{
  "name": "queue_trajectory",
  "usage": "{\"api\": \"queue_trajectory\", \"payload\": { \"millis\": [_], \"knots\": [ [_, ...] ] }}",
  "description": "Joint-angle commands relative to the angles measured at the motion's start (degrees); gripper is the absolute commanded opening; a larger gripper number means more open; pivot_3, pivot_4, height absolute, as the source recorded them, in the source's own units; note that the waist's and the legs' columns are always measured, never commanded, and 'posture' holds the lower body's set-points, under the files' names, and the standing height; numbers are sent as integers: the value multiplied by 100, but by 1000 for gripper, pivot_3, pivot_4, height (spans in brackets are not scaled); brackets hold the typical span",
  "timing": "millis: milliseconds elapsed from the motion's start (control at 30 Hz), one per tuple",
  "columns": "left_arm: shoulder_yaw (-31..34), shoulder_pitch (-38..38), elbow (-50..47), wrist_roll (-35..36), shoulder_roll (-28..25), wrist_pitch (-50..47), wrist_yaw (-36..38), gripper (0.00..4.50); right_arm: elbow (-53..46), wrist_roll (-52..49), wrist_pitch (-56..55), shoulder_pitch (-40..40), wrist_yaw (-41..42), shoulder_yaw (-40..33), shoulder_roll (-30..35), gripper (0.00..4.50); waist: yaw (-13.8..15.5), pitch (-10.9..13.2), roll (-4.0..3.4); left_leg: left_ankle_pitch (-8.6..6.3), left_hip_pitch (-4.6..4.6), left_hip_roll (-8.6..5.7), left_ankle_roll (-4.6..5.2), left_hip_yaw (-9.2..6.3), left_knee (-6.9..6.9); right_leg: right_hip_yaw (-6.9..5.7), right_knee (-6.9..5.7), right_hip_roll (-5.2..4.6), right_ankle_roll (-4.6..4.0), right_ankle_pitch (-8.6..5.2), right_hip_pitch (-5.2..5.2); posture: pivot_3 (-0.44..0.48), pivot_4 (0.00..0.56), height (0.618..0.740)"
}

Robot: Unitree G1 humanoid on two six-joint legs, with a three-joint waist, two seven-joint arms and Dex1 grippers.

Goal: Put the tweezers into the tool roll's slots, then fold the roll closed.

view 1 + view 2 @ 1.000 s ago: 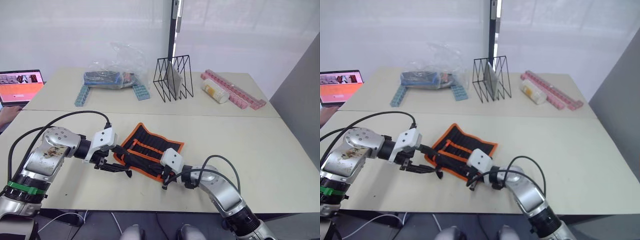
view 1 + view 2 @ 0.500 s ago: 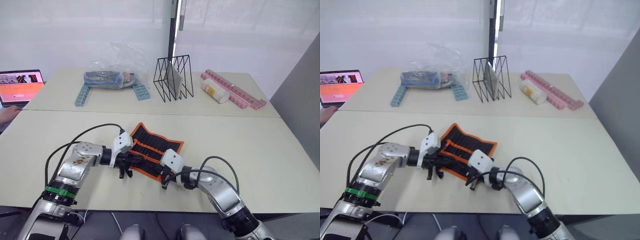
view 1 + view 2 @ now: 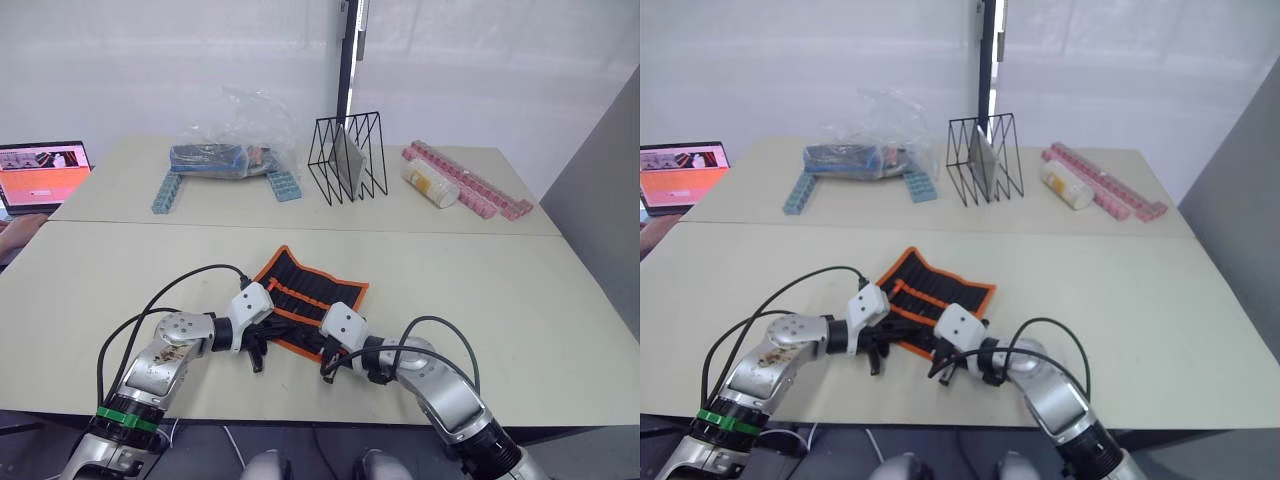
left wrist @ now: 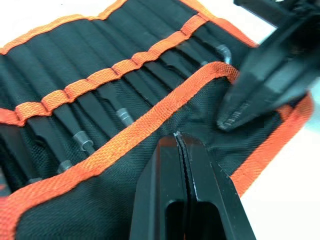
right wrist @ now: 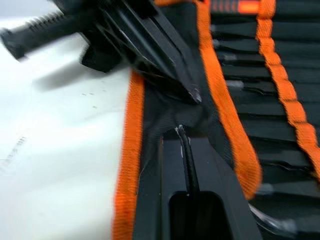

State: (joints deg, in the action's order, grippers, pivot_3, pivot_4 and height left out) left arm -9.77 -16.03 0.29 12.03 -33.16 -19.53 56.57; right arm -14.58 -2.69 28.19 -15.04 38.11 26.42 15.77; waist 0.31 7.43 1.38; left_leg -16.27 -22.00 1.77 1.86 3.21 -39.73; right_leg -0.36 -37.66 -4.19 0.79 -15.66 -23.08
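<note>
The tool roll (image 3: 312, 288) lies open on the near table, black with orange edging. Several tweezers (image 4: 123, 116) sit in the slots (image 4: 100, 75), their ends poking out above the near flap. My left gripper (image 3: 258, 350) is shut, and its tip (image 4: 178, 137) rests on the flap's black fabric just below the orange edge. My right gripper (image 3: 327, 362) is shut at the roll's near edge, with puckered flap fabric pinched at its tip (image 5: 179, 131). The two tips stand close together on the flap.
On the far table stand a black wire rack (image 3: 347, 158), a plastic bag (image 3: 225, 140), blue toothed bars (image 3: 164, 190), pink bars (image 3: 470, 185) and a white jar (image 3: 430, 182). A laptop (image 3: 40, 172) and a person's hand (image 3: 12, 232) are at the far left.
My left gripper has gone from open to shut and moved right, from beside the roll's left end onto its near flap. The right gripper has stayed where it was.
</note>
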Motion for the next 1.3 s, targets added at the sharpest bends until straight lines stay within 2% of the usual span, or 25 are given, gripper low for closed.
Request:
{"api": "queue_trajectory", "payload": {
  "millis": [33,333,667,800,1133,1300],
  "knots": [
    [-167,214,183,-167,-42,-113,-37,20,-337,-210,-63,-50,166,86,-108,0,-8,0,0,0,0,1,0,0,0,0,-1,0,0,0,0,0,150,737],
    [-197,216,56,-110,-41,-55,61,20,568,280,61,-194,-232,242,-193,0,-23,-1,-1,0,4,0,0,0,2,-1,-1,0,0,0,1,0,150,737],
    [-236,276,296,-265,-140,207,80,20,-145,128,621,513,24,57,645,0,-16,-10,-8,-1,22,-2,0,0,12,-5,10,-13,0,0,19,0,150,737],
    [-273,265,325,-296,-152,274,96,20,-360,94,680,658,50,-17,860,0,-18,-15,-8,-1,80,2,-1,0,43,-11,54,-14,-1,-1,82,0,150,737],
    [-330,219,402,-320,-134,391,67,20,-716,-149,623,648,-20,-184,737,0,-8,-28,-17,-1,89,1,-1,2,69,-10,66,-24,-1,-1,86,0,150,737],
    [-228,213,317,-264,-124,444,8,20,-1129,-680,557,851,-25,-772,584,0,11,-26,-19,-1,83,3,-1,1,73,-7,69,-30,-1,-1,82,0,150,737]
  ]
}}
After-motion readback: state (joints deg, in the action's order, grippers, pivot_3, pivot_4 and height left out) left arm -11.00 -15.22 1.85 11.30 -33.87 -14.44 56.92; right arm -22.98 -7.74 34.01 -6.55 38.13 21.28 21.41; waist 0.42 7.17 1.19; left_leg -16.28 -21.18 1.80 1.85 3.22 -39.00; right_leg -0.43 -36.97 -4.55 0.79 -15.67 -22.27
